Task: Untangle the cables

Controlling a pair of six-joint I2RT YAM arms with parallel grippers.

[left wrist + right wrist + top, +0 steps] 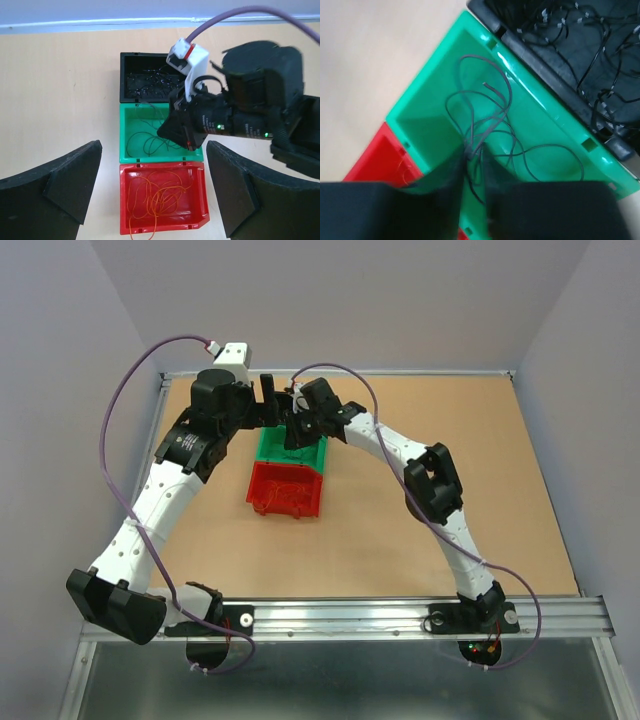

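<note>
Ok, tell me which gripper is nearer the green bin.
Right: the right gripper is down inside the green bin; the left gripper hovers open, higher above it.

Black bin (pixel 142 54): stood at the far end of the row, touching the green one.
Green bin (pixel 131 117): sat between black and red.
Red bin (pixel 165 227): closed the near end.
Surface (pixel 480 490): tan, carried all three bins.
Rail (pixel 350 618): metal, ran along the near edge.
</note>
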